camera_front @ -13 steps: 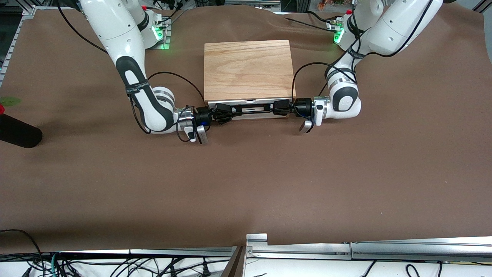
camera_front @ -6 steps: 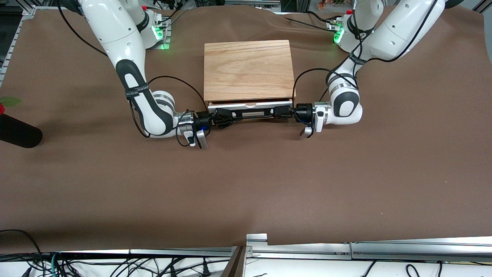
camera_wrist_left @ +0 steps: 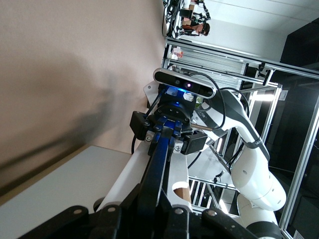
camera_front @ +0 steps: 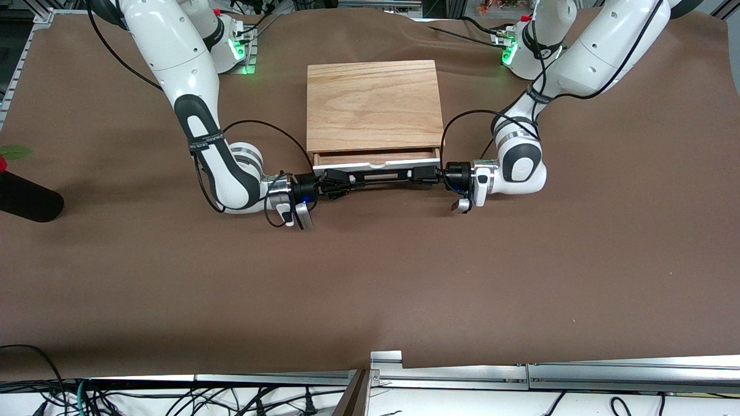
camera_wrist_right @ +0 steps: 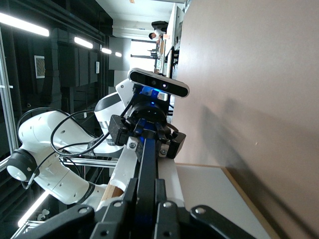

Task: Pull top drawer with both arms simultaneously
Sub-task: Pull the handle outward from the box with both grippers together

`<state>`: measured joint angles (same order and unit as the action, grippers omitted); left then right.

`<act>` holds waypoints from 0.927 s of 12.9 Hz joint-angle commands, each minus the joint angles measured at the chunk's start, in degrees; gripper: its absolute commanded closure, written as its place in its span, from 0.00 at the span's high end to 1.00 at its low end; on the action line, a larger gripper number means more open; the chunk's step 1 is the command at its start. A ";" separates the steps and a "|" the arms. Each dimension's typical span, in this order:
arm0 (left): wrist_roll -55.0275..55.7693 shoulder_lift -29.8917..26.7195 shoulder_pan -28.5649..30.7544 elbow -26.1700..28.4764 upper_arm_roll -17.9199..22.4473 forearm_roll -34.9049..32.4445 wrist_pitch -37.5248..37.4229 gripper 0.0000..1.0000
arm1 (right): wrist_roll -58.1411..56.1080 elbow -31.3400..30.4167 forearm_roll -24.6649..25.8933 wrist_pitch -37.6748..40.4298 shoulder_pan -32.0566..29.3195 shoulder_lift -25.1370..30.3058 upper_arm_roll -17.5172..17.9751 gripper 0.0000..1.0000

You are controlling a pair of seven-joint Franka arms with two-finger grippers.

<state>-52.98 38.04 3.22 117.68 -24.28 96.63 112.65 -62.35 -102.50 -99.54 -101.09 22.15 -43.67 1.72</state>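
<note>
The top drawer (camera_front: pixel 376 166) sticks a little way out of the light wood box casing (camera_front: pixel 373 104), and a strip of its reddish-brown tray (camera_front: pixel 376 155) shows. Its black bar handle (camera_front: pixel 378 176) runs along the white front panel. My right gripper (camera_front: pixel 340 184) is shut on the handle's end toward the right arm. My left gripper (camera_front: pixel 424 174) is shut on the other end. In the left wrist view my left gripper (camera_wrist_left: pixel 155 219) clamps the handle (camera_wrist_left: pixel 160 169), with the right gripper (camera_wrist_left: pixel 169 130) farther along. In the right wrist view my right gripper (camera_wrist_right: pixel 145 211) clamps the handle (camera_wrist_right: pixel 146 172).
A black cylinder (camera_front: pixel 26 199) lies at the table's edge toward the right arm's end, with a green leaf (camera_front: pixel 14 152) by it. An aluminium frame (camera_front: pixel 520 372) and cables run along the table's edge nearest the front camera. Brown cloth (camera_front: pixel 370 277) covers the table.
The drawer has slid out of the casing toward the front camera. Both grippers moved with the handle, still shut on it.
</note>
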 commanded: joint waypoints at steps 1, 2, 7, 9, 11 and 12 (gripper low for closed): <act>8.50 1.95 2.59 -1.83 0.90 -1.80 3.02 0.00 | 1.62 3.01 0.23 0.28 -3.34 -0.44 -1.19 0.00; 8.94 2.38 2.67 -2.19 0.99 -1.80 3.02 0.00 | 2.84 3.53 0.49 0.19 -3.60 -0.53 -1.19 0.00; 11.05 3.88 2.85 -5.44 1.34 -1.80 2.93 0.00 | 3.99 6.61 0.84 0.10 -3.69 -2.73 -1.63 0.00; 11.93 4.67 2.76 -7.11 1.87 -1.80 2.84 0.00 | 4.35 7.84 0.76 0.10 -3.69 -3.61 -1.89 0.00; 14.12 4.76 2.85 -7.90 1.95 -1.88 2.76 0.00 | 5.13 8.90 0.76 0.10 -3.69 -4.14 -1.98 0.00; 14.30 4.76 2.85 -8.08 1.95 -1.80 2.75 0.00 | 5.92 9.42 0.84 0.10 -3.69 -4.23 -2.33 0.00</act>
<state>-48.33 41.87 3.38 111.15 -23.78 93.75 112.87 -58.43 -95.44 -99.15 -100.99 21.67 -47.89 1.19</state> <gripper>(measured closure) 0.841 0.828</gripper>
